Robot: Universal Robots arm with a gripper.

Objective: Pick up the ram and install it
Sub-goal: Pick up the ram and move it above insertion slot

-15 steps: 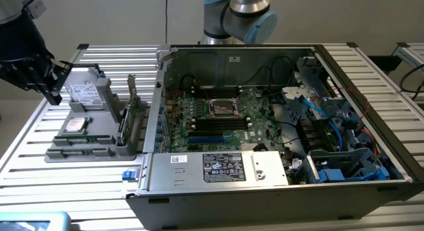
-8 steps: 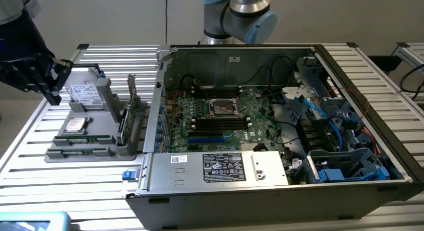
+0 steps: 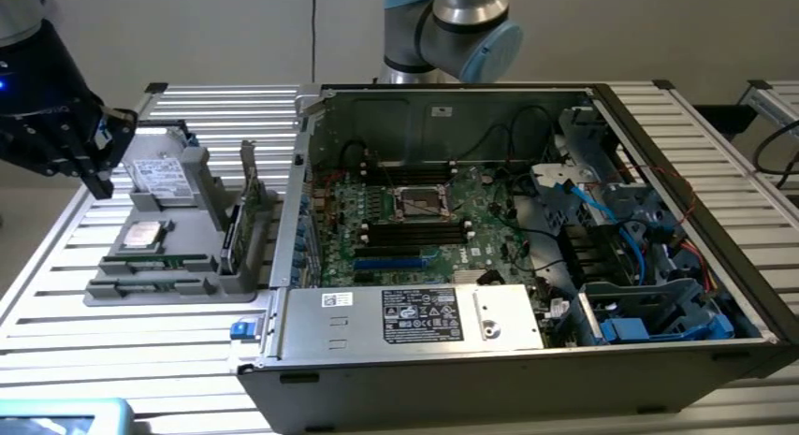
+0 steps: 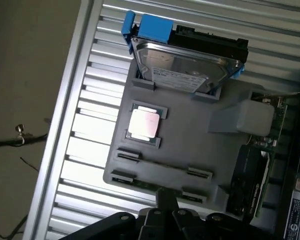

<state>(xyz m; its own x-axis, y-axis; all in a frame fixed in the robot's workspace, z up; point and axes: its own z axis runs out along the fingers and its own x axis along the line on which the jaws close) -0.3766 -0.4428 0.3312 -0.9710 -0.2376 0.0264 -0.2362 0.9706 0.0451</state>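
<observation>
Gripper (image 3: 97,178) above the near end of a gray holder (image 4: 190,145), at the exterior view's left of the open computer case (image 3: 500,384). Fingers pinched together, nothing between them. Ram (image 3: 156,263) on edge in a slot at the holder's near end, past the hard drive (image 3: 156,178) and the processor (image 3: 141,235). Below and just ahead of the fingertips, not touching. Long axis crosswise to the holder's length.
</observation>
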